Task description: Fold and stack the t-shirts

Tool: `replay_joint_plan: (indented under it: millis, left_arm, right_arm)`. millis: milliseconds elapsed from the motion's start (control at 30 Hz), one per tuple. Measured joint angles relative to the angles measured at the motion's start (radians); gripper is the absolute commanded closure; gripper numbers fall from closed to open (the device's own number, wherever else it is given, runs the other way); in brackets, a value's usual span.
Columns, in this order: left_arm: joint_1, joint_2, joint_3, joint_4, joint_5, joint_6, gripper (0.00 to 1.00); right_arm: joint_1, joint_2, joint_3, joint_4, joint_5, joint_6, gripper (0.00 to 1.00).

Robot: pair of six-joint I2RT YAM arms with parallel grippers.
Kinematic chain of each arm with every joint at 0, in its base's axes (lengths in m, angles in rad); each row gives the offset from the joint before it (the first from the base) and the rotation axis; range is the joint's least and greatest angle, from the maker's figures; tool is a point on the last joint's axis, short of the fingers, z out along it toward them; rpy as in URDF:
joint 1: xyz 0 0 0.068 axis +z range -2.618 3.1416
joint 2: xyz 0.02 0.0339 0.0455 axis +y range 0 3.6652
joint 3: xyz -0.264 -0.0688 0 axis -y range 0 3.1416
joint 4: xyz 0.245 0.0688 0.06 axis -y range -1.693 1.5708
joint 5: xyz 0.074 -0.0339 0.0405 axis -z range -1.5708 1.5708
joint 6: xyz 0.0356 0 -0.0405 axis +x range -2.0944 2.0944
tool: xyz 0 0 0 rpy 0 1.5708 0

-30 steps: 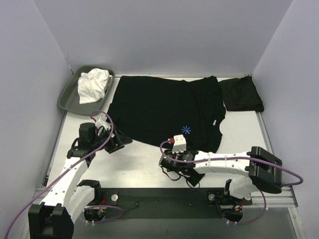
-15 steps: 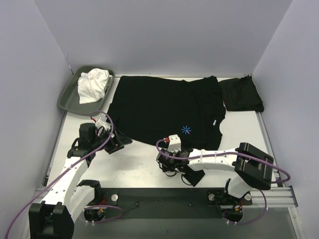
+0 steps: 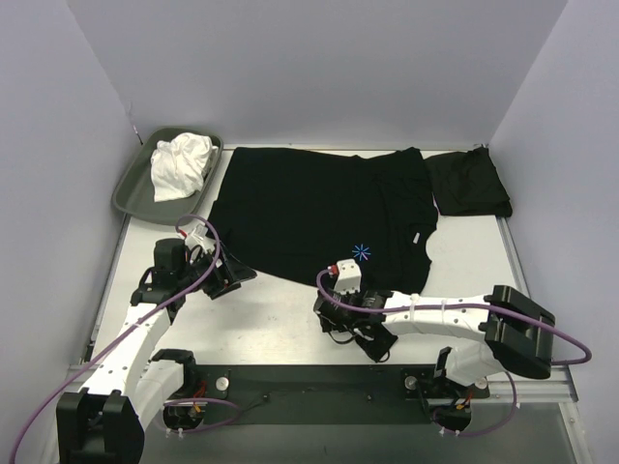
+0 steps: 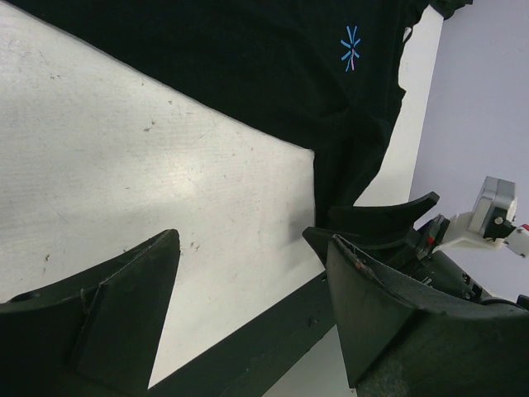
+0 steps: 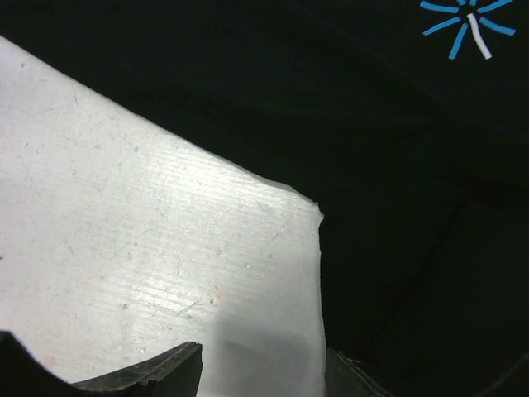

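Black t-shirt (image 3: 309, 208) lies spread flat on the counter (image 3: 276, 314), second shirt (image 3: 469, 184) folded at far right | left gripper (image 4: 244, 240) spread, empty, beside hem | right gripper (image 5: 256, 364) spread at shirt's near corner

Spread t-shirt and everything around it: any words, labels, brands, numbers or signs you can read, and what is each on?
Words or numbers: none can be read in any view.
Sign without letters: a blue starburst mark with one white stroke, on the spread t-shirt.
Small white neck tag on that t-shirt: too small to read.
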Motion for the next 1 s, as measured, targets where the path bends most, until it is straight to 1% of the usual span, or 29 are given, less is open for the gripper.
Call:
replay_joint_plan:
  millis: [267,600,900,1000]
  left_arm:
    - [0.000,0.003,0.000,0.000,0.000,0.001,0.19]
    - [0.000,0.003,0.000,-0.001,0.000,0.004,0.19]
    - [0.000,0.003,0.000,-0.001,0.000,0.007,0.19]
    - [0.000,0.003,0.000,0.000,0.000,0.008,0.19]
  right_arm:
    - [-0.038,-0.019,-0.011,-0.005,0.006,-0.015,0.40]
    - [-0.090,0.041,-0.038,0.068,-0.027,-0.044,0.40]
    - [-0.086,0.054,-0.041,0.123,-0.036,-0.055,0.40]
    - [-0.066,0.061,-0.040,0.143,-0.036,-0.054,0.40]
